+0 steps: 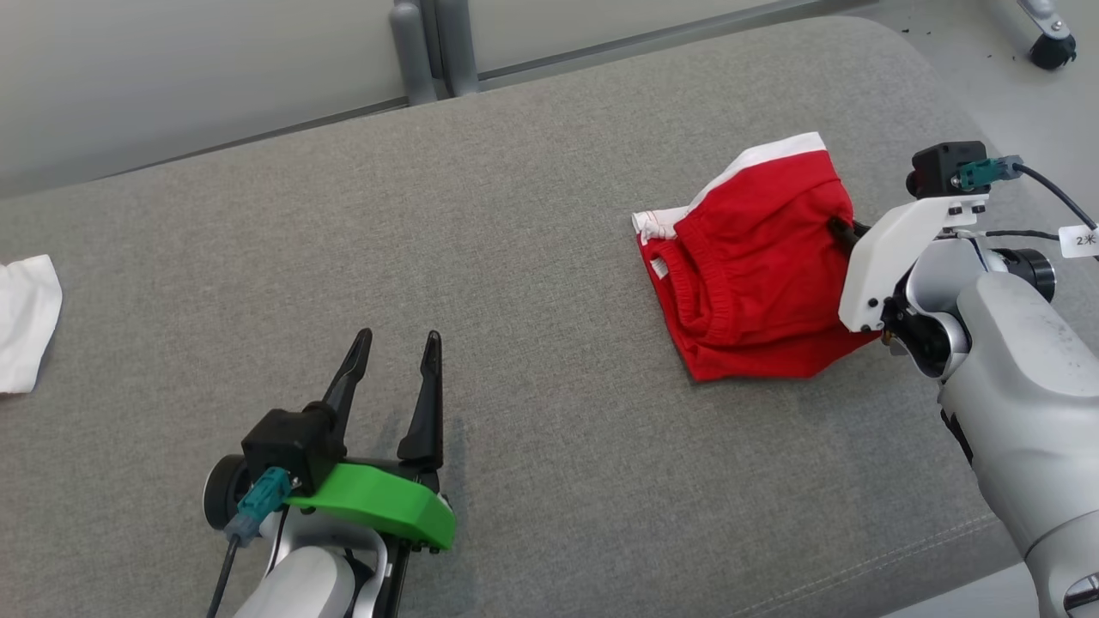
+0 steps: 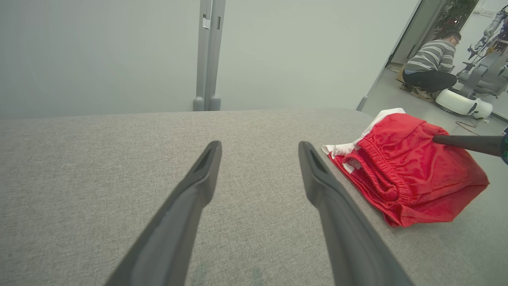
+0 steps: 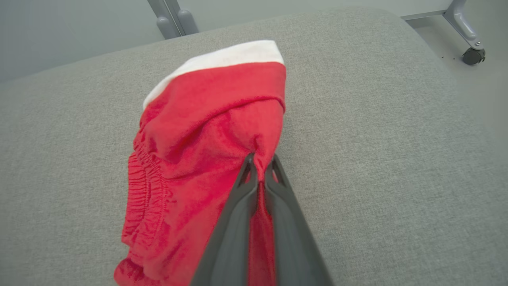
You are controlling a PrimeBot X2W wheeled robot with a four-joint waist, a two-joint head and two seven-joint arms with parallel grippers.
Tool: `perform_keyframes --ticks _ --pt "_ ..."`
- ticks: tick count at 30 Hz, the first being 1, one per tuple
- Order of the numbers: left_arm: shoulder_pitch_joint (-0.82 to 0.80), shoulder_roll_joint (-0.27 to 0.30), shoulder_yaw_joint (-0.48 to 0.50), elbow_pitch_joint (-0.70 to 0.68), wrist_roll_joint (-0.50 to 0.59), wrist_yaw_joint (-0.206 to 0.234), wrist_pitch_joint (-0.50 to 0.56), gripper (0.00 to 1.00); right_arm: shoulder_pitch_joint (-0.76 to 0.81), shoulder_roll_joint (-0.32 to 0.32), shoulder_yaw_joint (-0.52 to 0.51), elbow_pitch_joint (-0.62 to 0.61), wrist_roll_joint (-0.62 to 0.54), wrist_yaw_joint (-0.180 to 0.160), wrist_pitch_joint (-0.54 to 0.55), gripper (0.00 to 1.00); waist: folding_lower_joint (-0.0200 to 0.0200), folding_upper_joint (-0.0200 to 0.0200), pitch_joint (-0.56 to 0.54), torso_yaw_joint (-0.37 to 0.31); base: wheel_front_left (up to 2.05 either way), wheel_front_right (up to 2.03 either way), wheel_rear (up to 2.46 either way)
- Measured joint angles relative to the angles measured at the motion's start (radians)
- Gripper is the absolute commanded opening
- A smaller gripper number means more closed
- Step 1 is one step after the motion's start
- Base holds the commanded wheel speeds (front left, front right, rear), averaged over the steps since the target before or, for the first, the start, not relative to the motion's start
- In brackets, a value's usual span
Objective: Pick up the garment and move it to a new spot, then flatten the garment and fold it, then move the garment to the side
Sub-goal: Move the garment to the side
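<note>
The garment point(image 1: 760, 266) is a pair of red shorts with a white band, lying bunched on the right part of the grey cushion point(image 1: 515, 257). My right gripper point(image 3: 260, 167) is shut on a pinch of its red cloth, and the fabric rises toward the grip. Seen from the head, that gripper point(image 1: 843, 230) reaches in from the garment's right edge. The left wrist view shows the garment point(image 2: 401, 174) at the right with a dark right finger point(image 2: 464, 143) touching it. My left gripper point(image 1: 395, 348) stands open over bare cushion, well left of the garment, with nothing between its fingers point(image 2: 198, 182).
A white cloth point(image 1: 26, 322) lies at the cushion's far left edge. Grey posts point(image 1: 434, 47) stand behind the cushion. A castor wheel point(image 1: 1052, 47) sits on the floor at the back right. A person point(image 2: 432, 67) crouches on the floor in the background.
</note>
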Motion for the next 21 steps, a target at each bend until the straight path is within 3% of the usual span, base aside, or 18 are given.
perform_keyframes --ticks 10,21 --pt "-0.005 0.008 0.004 0.001 0.001 0.003 0.001 1.00 -0.056 -0.031 0.027 0.074 -0.058 0.000 -0.093 0.00 0.0000 0.0000 0.032 0.018 0.00 0.00 0.00" --pt "-0.029 0.031 0.002 -0.048 0.019 0.014 0.017 1.00 -0.147 -0.154 -0.021 0.186 -0.149 0.000 -0.193 0.00 0.0000 0.0000 0.086 0.064 0.00 0.00 0.00"
